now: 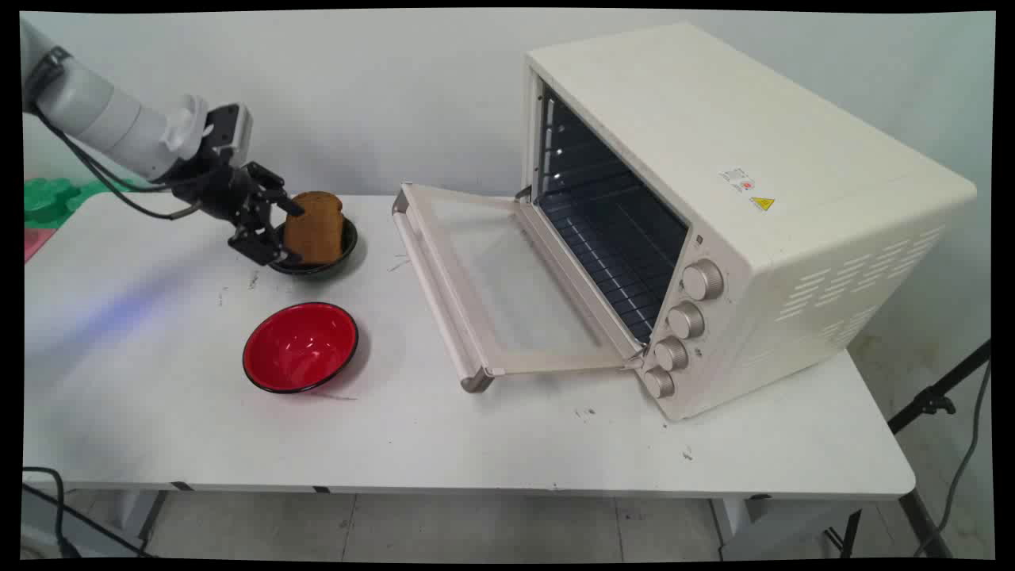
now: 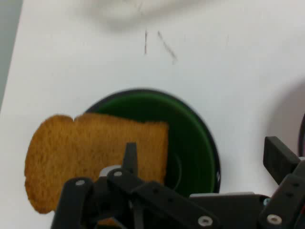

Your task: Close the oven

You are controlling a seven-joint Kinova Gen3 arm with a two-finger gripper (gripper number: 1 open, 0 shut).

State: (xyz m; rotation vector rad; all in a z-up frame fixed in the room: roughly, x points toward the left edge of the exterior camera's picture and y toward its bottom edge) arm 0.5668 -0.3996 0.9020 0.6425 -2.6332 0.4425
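Observation:
A brown slice of toast (image 1: 315,228) stands on edge in a dark green bowl (image 1: 346,247) at the table's back left. My gripper (image 1: 281,231) is open right beside it on the left, low over the bowl's rim. In the hand view the toast (image 2: 86,157) leans out over the bowl's (image 2: 193,143) left rim. One fingertip (image 2: 129,155) lies in front of the toast's face and the other (image 2: 279,157) is far off to the right, so the gripper (image 2: 205,160) spans the bowl's bare half. I cannot tell whether the finger touches the toast.
An empty red bowl (image 1: 300,346) sits nearer the front of the table. A cream toaster oven (image 1: 714,198) fills the right side, its glass door (image 1: 492,277) folded down toward the bowls and a wire rack (image 1: 610,246) inside. Green blocks (image 1: 47,198) lie at the far left.

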